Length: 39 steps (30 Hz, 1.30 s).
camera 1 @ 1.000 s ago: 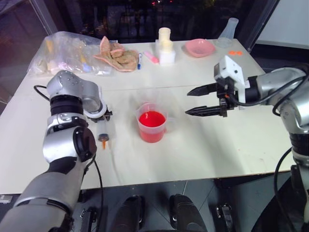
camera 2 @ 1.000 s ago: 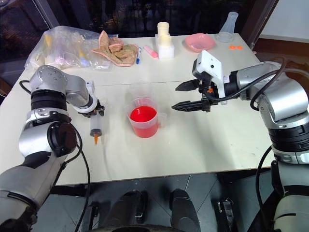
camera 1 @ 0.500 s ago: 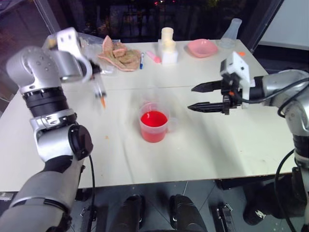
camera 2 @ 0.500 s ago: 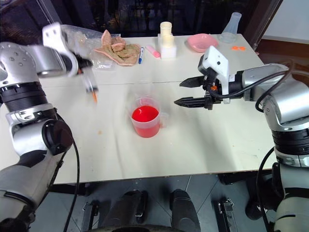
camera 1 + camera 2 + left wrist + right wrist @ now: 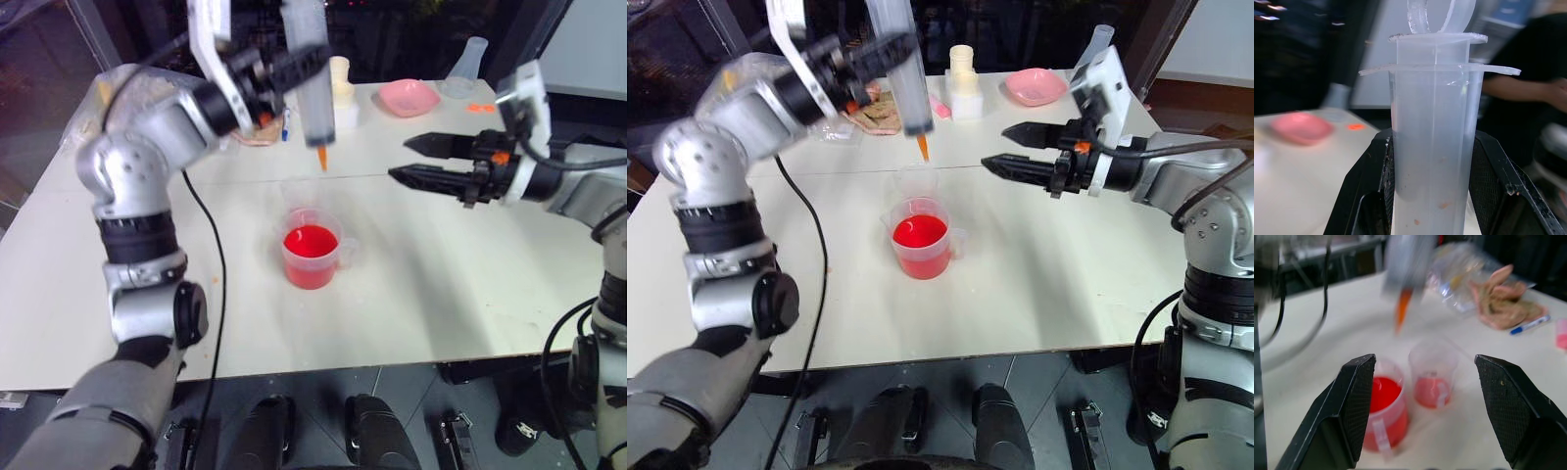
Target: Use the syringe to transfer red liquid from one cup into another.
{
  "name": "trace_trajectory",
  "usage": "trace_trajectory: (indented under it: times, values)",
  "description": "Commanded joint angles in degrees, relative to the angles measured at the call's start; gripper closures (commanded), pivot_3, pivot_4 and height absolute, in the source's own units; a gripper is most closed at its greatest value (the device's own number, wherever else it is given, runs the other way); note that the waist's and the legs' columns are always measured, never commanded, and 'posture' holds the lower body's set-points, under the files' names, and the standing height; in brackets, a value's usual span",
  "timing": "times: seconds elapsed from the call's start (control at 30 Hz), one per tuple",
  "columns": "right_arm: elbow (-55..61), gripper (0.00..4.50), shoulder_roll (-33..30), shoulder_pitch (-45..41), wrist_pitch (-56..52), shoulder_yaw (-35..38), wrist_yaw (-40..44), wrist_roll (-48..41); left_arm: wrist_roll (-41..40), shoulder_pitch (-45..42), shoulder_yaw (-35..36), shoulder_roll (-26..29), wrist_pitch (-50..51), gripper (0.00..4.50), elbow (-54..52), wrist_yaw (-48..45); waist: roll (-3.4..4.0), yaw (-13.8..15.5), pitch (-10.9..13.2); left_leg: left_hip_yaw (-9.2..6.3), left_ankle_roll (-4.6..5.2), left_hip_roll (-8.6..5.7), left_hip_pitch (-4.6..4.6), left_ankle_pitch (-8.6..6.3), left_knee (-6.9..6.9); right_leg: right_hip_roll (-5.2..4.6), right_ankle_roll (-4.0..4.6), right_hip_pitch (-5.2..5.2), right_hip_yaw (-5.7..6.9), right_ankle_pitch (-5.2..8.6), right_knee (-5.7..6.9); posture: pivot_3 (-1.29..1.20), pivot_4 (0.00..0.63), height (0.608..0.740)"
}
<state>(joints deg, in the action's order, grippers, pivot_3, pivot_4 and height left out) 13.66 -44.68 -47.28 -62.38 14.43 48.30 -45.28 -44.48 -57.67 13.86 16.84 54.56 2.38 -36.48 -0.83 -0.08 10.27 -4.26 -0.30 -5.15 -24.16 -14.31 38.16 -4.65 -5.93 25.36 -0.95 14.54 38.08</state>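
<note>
Left gripper [image 5: 294,69], raised high above the handled cup [image 5: 312,250], is clamped on the syringe [image 5: 310,78], which stands upright, orange tip down; right gripper [image 5: 416,162] hovers level right of the cup, fingers spread wide

My left claw [image 5: 294,67] no longer hangs low over the table at my left; it is up high and swung in toward the middle, wrist turned over, arm stretched. The syringe [image 5: 312,83] pinched in it has come along: a second ago its orange tip hung just off the tabletop beside my left arm, now it points down in the air above the two cups [image 5: 919,235], well clear of them. My right claw [image 5: 1019,152] has lifted a little, its fingers as wide apart as before, now just right of the syringe tip.
</note>
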Motion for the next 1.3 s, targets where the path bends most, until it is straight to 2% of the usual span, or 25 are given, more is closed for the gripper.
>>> trace_trajectory:
  times: [0.03, 0.3, 0.63, 1.3]
  values:
    - [1.9, 1.15, 0.1, -2.3, -2.5, 4.0, -3.2, -4.7, 0.7, 1.6, -3.9, 1.7, -5.5, 3.00, -5.6, -6.5, -0.03, 0.2, 0.0, -0.01, 0.00, 0.00, -0.01, 0.00, 0.01, 0.00, 0.00, -0.01, 0.00, 0.00, 0.00, 0.00, 0.150, 0.740]
    - [2.7, 1.15, 3.5, -5.5, -8.7, 6.5, -12.0, -14.4, 6.0, 9.0, -11.0, 4.9, -13.8, 3.00, -8.4, -12.9, 0.00, 0.4, 0.0, 0.01, 0.27, 0.00, 0.00, -0.14, 0.02, 0.00, 0.02, -0.03, -0.01, -0.01, -0.04, 0.00, 0.150, 0.740]
    - [2.3, 1.15, 7.5, -5.9, -12.5, 7.2, -23.1, -24.1, 10.0, 15.3, -13.2, 4.3, -21.4, 3.00, -9.8, -12.6, 0.01, 0.6, 0.0, 0.00, 0.37, 0.01, 0.00, -0.18, 0.02, -0.01, 0.02, -0.04, -0.01, -0.01, -0.07, 0.00, 0.150, 0.740]
    - [3.0, 1.15, 11.0, -5.8, -9.6, 1.1, -32.4, -35.6, 13.5, 18.9, -15.7, 3.5, -25.3, 3.00, -10.1, -12.1, 0.01, 0.5, 0.0, 0.01, 0.46, 0.02, 0.00, -0.20, 0.02, 0.01, 0.02, -0.06, 0.01, -0.01, -0.07, 0.00, 0.150, 0.740]
